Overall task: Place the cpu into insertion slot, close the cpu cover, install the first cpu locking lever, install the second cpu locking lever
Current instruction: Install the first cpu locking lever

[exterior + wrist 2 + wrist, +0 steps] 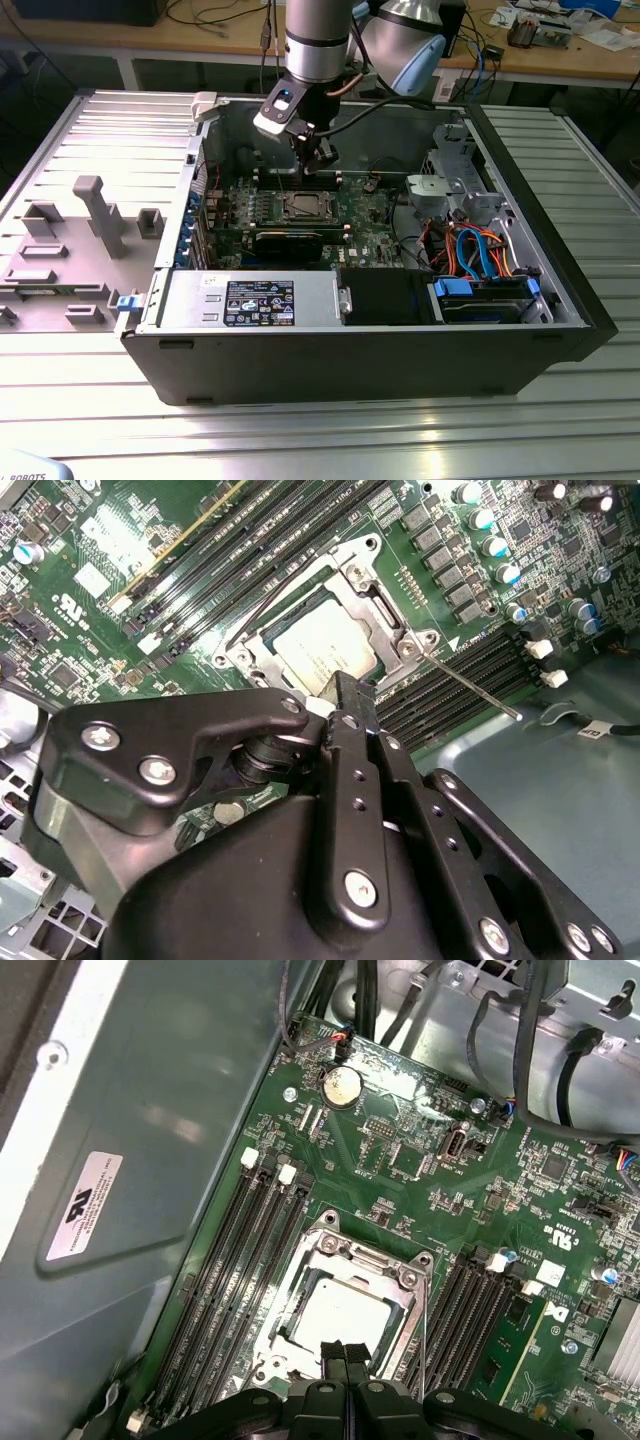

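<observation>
Overhanging cpu cover edge: claw, tips together; cpu seated.

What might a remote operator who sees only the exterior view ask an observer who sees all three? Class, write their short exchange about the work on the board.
Operator: Anything seated yet?
Observer: Yes. In the first wrist view the cpu lies under the lowered cpu cover, its grey top showing through the window.
Operator: Open or shut?
Observer: The gripper is shut, with its tips right by the cover's edge.
Operator: Anything sticking out?
Observer: In the second wrist view a thin lever angles out from the cover's corner across the memory slots.
</observation>
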### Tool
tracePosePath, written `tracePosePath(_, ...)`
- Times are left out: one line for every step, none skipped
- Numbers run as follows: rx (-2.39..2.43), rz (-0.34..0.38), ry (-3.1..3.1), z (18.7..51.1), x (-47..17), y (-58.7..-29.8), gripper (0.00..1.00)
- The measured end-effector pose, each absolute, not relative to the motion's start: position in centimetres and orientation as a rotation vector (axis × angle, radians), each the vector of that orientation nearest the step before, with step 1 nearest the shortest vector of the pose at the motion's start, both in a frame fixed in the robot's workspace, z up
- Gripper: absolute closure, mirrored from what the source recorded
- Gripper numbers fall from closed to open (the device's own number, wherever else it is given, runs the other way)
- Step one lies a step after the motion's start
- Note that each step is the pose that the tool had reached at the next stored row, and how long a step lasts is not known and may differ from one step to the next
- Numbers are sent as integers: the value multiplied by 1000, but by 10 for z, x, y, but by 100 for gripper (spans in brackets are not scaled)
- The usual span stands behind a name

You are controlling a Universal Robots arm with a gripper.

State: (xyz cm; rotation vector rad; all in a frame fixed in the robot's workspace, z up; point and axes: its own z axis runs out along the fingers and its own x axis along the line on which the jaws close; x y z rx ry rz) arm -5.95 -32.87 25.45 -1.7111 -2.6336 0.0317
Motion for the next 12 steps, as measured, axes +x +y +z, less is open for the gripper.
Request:
tracePosePath(-1703,32,-2639,255,-60,-329,89)
tracePosePath(-1684,32,-2651,255,-60,-329,89)
tracePosePath(-1668,32,-2661,255,-60,-329,89)
tracePosePath(-1646,32,-2675,255,-60,-329,89)
tracePosePath(-1613,32,-2696,255,-60,-329,89)
tracePosePath(-1599,32,-2704,255,-60,-329,89)
tracePosePath(-1588,32,-2711,255,-60,-329,89)
tracePosePath(-1574,32,-2719,255,-60,-329,89)
tracePosePath(-1566,32,-2724,255,-60,-329,89)
tracePosePath(-1563,31,-2725,255,-60,-329,89)
tracePosePath(-1563,32,-2725,255,-60,-329,89)
tracePosePath(-1563,32,-2725,257,-60,-329,89)
